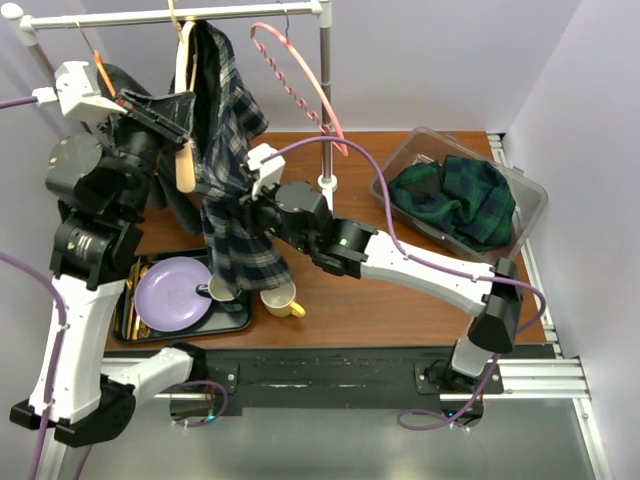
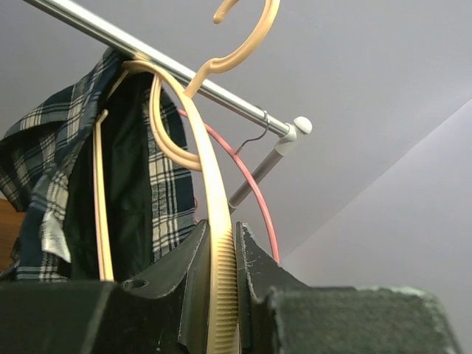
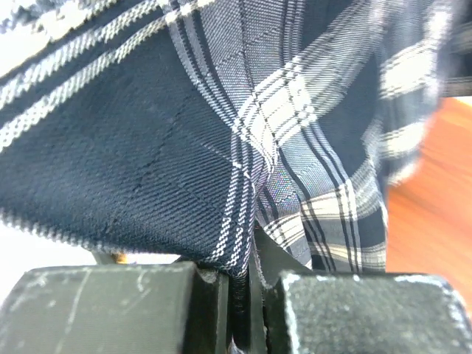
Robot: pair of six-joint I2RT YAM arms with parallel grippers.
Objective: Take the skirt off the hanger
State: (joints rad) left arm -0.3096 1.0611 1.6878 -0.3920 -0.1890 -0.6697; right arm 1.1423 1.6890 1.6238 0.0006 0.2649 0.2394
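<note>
Navy-plaid skirt [image 1: 228, 150]: draped over the hanger [image 1: 185, 160] under the rail [image 1: 180, 15], falling in one long drop toward the table [image 1: 400, 300].
Long axis: near vertical, with the top bunched at the hanger and the hem low.
Left gripper [image 2: 223, 247]: clamped on the hanger's ribbed cream arm (no cloth between its jaws in the wrist view).
Right gripper [image 3: 247, 284]: jaws pressed together on a fold of the skirt, roughly midway down the drop.
Key relation: the hanger sits above and to the left of the right gripper, and the cloth runs up from the pinch to it.
Nearer arm: the right one has the fabric; the left has only the hanger.
Next move (a judgement): draw the cloth along and off the hanger arm while the left braces it.
</note>
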